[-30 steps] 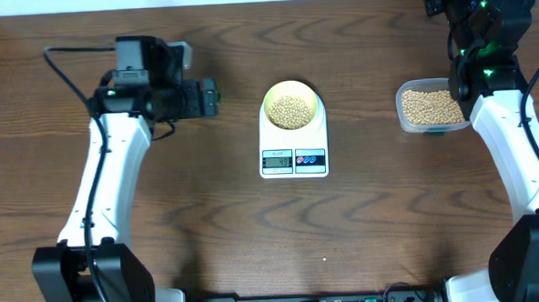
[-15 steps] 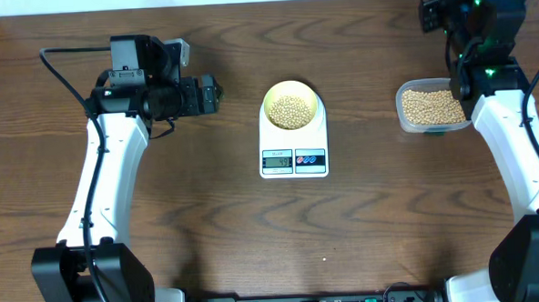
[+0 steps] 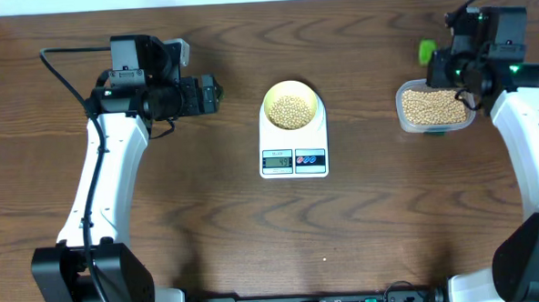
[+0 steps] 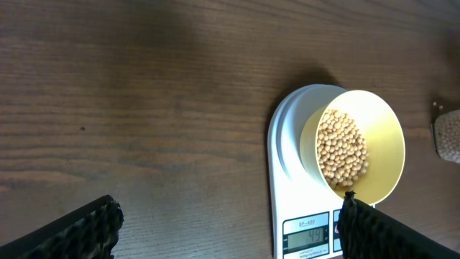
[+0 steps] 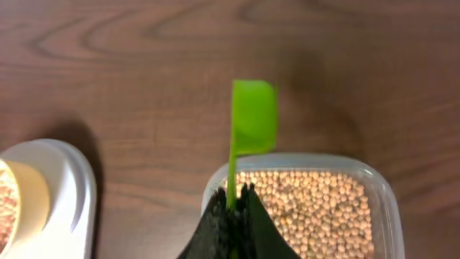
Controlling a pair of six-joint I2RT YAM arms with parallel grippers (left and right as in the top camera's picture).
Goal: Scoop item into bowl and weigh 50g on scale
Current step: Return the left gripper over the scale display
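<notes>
My right gripper is clamped on the handle of the green scoop, which is poking out over the far rim of the bean tub on the right. The left gripper hangs wide open and empty, left of the scale. The yellow bowl sits on the scale with beans in it. I can't read the display, so I'm guessing this is a top-up: next I dip the scoop for a small load.

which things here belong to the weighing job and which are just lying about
For the job: beans, yellow bowl, scale, green scoop, clear tub.
Just there: wooden table, left arm's black cable.
</notes>
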